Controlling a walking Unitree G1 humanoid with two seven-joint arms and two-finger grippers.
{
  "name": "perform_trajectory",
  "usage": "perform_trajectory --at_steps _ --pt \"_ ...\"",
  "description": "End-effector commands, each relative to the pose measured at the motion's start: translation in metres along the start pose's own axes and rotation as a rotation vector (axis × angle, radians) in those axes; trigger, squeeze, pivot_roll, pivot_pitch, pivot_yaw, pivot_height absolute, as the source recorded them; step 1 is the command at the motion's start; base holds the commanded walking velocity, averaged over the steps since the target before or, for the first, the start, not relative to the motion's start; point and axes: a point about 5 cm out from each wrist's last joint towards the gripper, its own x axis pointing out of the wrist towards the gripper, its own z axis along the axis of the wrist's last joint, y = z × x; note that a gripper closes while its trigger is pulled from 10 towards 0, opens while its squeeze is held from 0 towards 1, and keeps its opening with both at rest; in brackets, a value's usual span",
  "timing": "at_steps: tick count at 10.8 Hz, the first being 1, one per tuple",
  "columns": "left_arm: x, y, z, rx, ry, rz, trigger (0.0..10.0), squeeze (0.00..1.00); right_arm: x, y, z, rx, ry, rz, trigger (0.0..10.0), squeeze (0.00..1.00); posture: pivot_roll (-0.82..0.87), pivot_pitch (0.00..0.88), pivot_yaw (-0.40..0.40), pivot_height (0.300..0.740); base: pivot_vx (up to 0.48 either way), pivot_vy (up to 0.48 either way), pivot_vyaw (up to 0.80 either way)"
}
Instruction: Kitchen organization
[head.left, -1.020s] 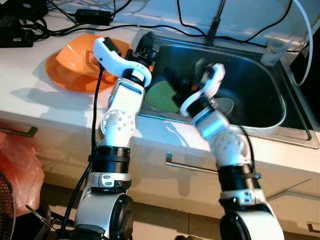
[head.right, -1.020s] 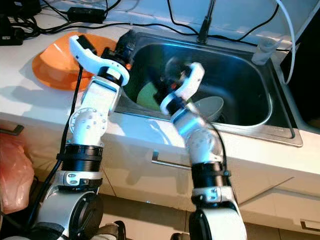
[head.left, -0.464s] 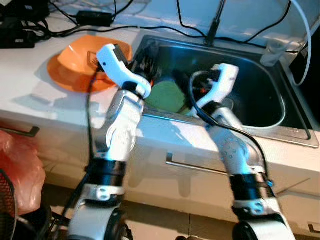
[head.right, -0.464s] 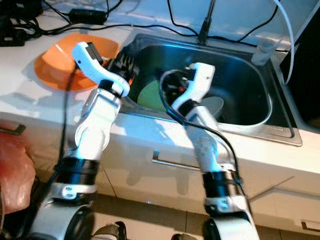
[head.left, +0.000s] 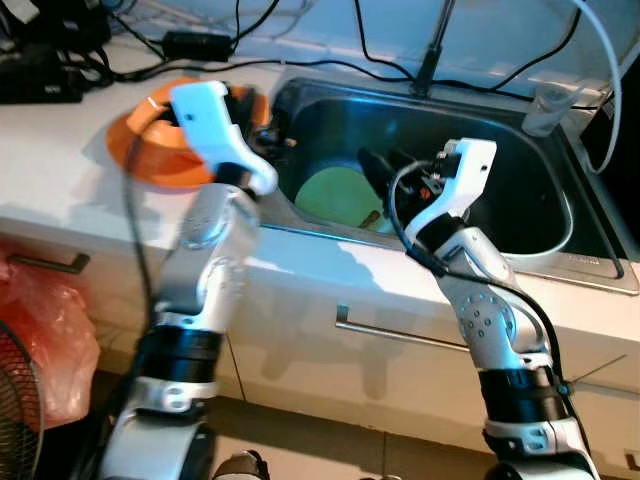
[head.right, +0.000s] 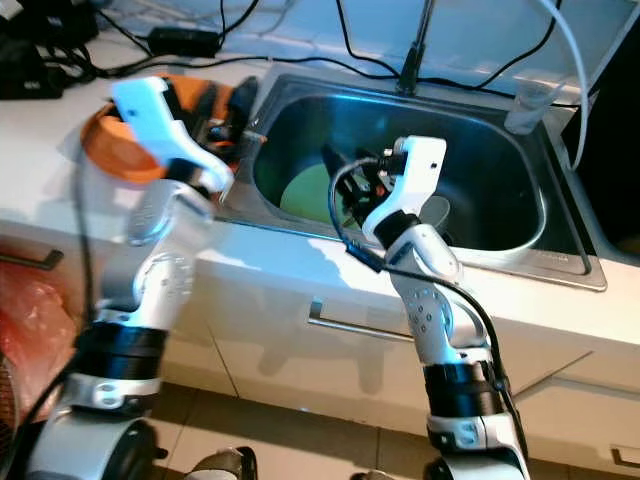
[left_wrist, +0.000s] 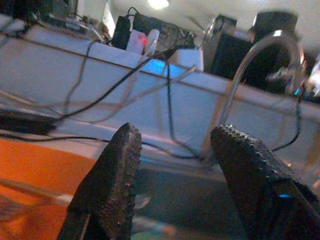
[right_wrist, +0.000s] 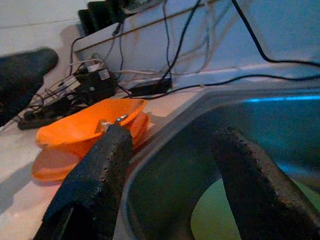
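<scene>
Left eye view: the biggest thing before me is the steel sink (head.left: 560, 215), sunk in the white counter (head.left: 60, 170). Inside it lies a green plate (head.left: 335, 195) and, more to the right, a grey bowl (head.right: 432, 212). On the counter beside the sink stands an orange bowl (head.left: 150, 160) on an orange plate, with a fork (right_wrist: 111, 121) resting in it.

What has changed in the last second: both my arms have shifted and turned. One second ago the two grippers were at about the same height as now; the left gripper (head.left: 262, 125) is still at the sink's left rim, next to the orange bowl, and the right gripper (head.left: 385, 172) hangs above the basin, a little over the green plate. The plate and the grey bowl lie where they were. So I judge that nothing was taken out of the sink, and the dishes in it remain to be organized.

In the left wrist view the two fingers (left_wrist: 112, 180) stand apart with nothing between them. In the right wrist view the fingers (right_wrist: 100, 175) are also spread and empty.

About writing: I find no brand, label or readable text in any view. The power strip (right_wrist: 65, 97) and adapters at the back are too small and blurred.
</scene>
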Motion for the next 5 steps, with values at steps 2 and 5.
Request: perform_trajectory --at_steps 2,5 --pt "-0.005 0.005 -0.005 0.121 0.027 -0.012 10.0 1.00 -0.008 0.005 0.002 -0.050 0.022 0.039 10.0 1.00 -0.02 0.047 -0.014 0.740 0.000 0.000 0.00" --pt "-0.009 0.028 -0.010 0.238 0.074 0.007 10.0 1.00 -0.027 0.018 -0.006 0.019 0.069 0.077 10.0 1.00 -0.03 0.047 -0.005 0.740 0.000 0.000 0.00"
